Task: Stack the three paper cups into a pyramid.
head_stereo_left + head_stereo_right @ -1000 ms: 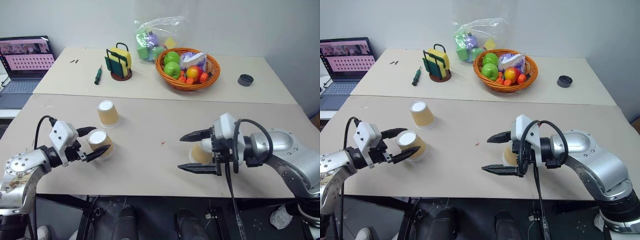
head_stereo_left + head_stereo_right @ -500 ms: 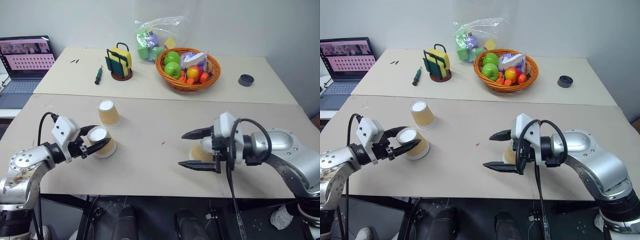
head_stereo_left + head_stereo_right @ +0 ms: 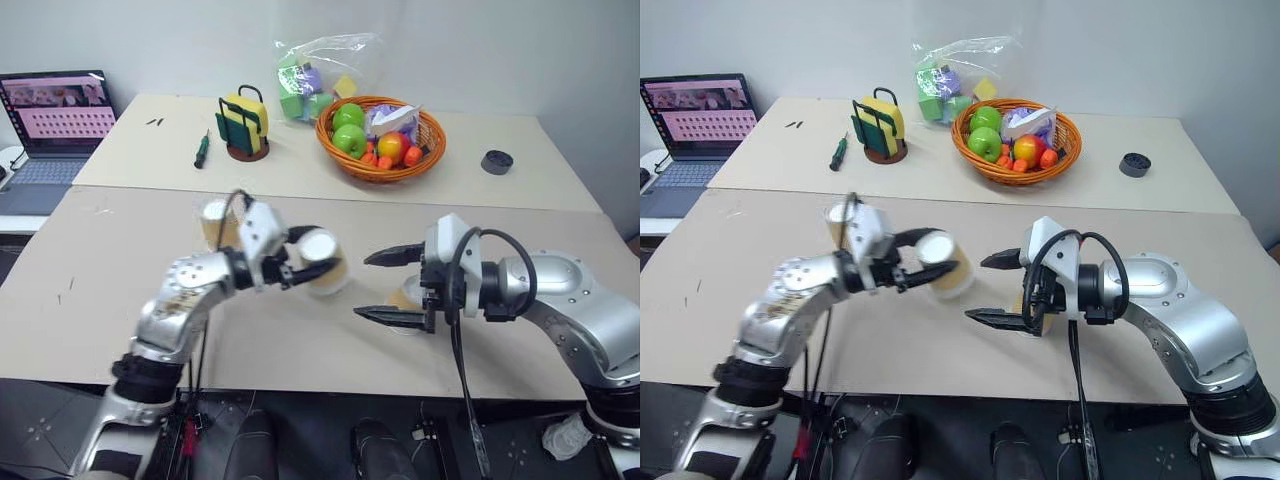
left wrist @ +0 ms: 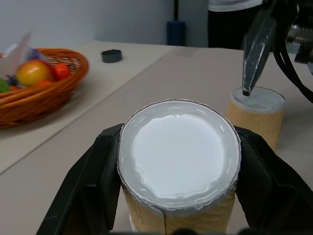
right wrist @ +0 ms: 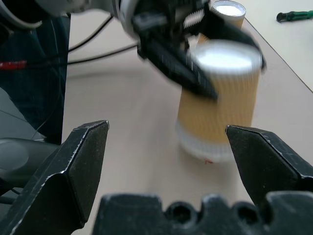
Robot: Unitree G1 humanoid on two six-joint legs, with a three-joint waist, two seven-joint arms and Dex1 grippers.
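Observation:
Three tan paper cups stand base-up. My left gripper (image 3: 312,260) is shut on one cup (image 3: 330,265), its black fingers (image 4: 93,181) clamped on both sides, at the middle of the near table; whether its rim touches the table I cannot tell. A second cup (image 3: 405,297) sits on the table between the spread fingers of my open right gripper (image 3: 362,287), close to the palm. The third cup (image 3: 213,222) stands further back on the left, partly hidden by my left arm. In the right wrist view the held cup (image 5: 217,98) sits just ahead of the open fingers.
On the far table are an orange basket (image 3: 380,168) of fruit, a plastic bag of blocks (image 3: 310,85), a sponge holder (image 3: 243,125), a green screwdriver (image 3: 202,150) and a black roll (image 3: 496,161). A laptop (image 3: 55,110) sits at the far left.
My left gripper closed on the cup at the left and carried it rightward to the middle, close to the right gripper. The right gripper stayed open in place.

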